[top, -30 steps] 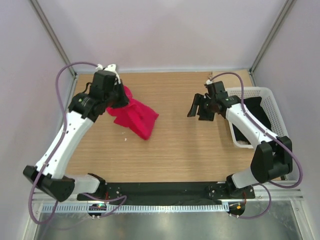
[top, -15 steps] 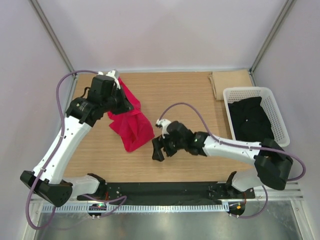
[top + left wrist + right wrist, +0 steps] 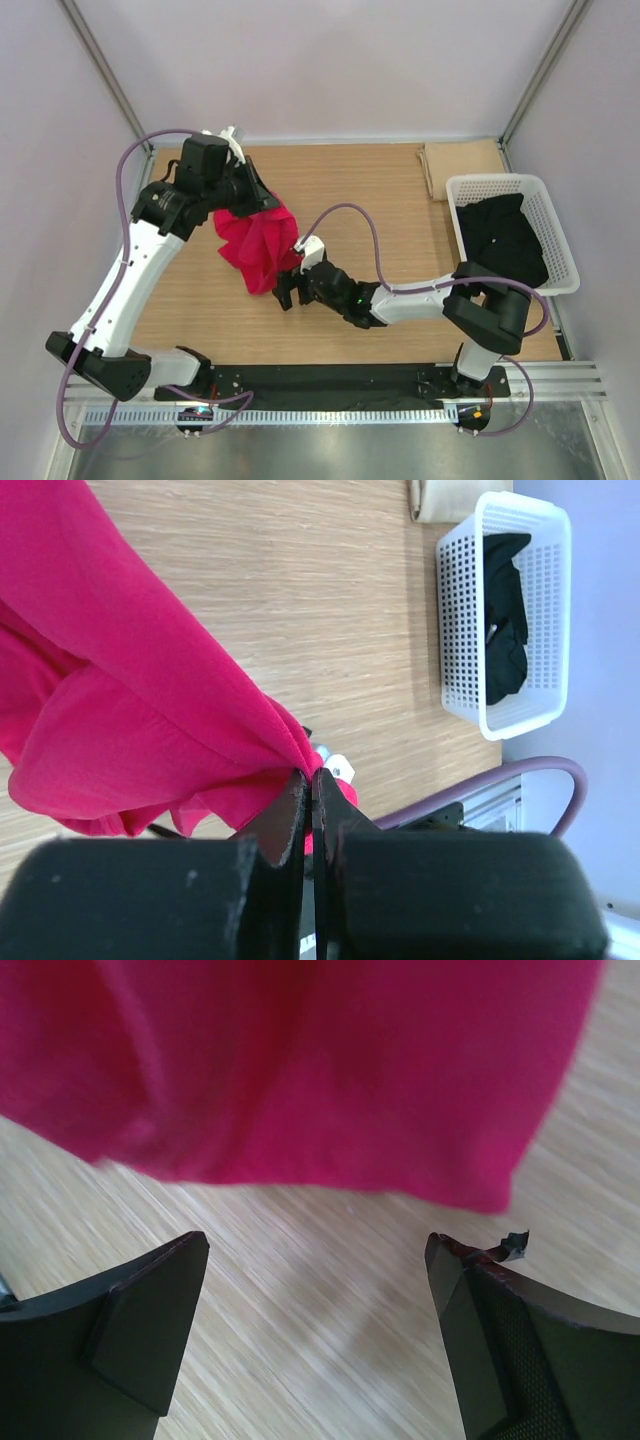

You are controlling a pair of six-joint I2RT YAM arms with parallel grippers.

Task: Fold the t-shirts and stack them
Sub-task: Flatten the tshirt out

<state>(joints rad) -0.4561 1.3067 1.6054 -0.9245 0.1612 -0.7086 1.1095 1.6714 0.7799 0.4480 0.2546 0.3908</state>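
Left tool (image 3: 311, 780) is clamped fully shut on a pinch of the red t-shirt (image 3: 255, 245), and the cloth hangs off it in a bunched, twisty drape. Most of the shirt sits below and to one side of that tool, and the bottom end looks like it reaches the surface (image 3: 380, 200), though I can't tell for sure that it touches.

Right tool (image 3: 315, 1245) is spread as wide as it goes with nothing in it. It sits low over the wood, and the shirt's lower edge is just ahead of its fingertips, not between them yet.

My read is that this is the early part of the job: getting a second grip so the shirt can be opened out flat before any folding. The red shirt isn't folded or stacked yet.

Next, the right tool probably has to nose forward until a single layer of that hem is between its fingers, then close. The catch is that the cloth is all gathered, so it could easily grab two layers or a random fold rather than a corner.

Off beyond the right tool, well apart from all this, there's the white basket (image 3: 560, 235) with a dark garment (image 3: 500, 240) in it.
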